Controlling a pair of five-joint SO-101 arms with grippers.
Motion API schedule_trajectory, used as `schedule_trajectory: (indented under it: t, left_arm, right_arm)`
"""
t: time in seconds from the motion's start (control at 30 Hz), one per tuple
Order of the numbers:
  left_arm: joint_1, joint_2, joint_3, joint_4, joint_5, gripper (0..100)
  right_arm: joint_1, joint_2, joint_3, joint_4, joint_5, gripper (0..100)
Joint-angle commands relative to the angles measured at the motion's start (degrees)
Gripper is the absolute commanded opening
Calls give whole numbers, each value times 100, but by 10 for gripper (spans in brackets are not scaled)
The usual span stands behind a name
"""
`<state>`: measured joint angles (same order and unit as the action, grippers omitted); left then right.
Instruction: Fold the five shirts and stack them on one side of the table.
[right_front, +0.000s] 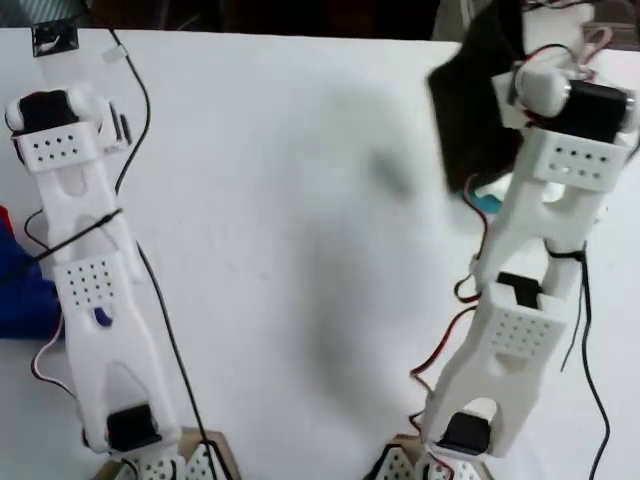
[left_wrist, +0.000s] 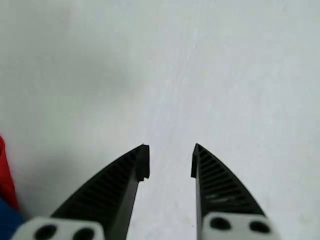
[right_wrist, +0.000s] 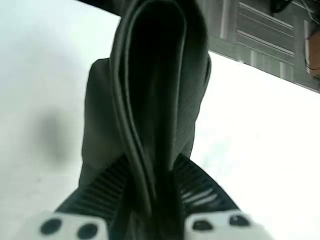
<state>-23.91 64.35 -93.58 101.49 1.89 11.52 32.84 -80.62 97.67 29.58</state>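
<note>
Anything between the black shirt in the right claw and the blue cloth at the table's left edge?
Yes. The left arm lies along the table beside the blue cloth, between it and the black shirt.

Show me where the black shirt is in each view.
High view: black shirt, upper right, beside the right arm.
Left wrist view: open left hand over the white table instead.
Right wrist view: centre, clamped in the right hand.
Shared landmark: the white table.
</note>
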Motion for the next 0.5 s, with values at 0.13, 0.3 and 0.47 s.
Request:
schedule_trajectory:
  t: [0.13, 0.3, 0.47]
  left_arm:
    - [-79, -158, -189, 114, -70, 158]
    - [-79, -158, -189, 114, -70, 158]
    - [-79, -158, -189, 114, -70, 158]
  right_arm:
    - [646, 233, 695, -1095, 62, 19]
    - [919, 971, 1046, -1842, 404, 19]
    - [1218, 1692, 1046, -2651, 571, 19]
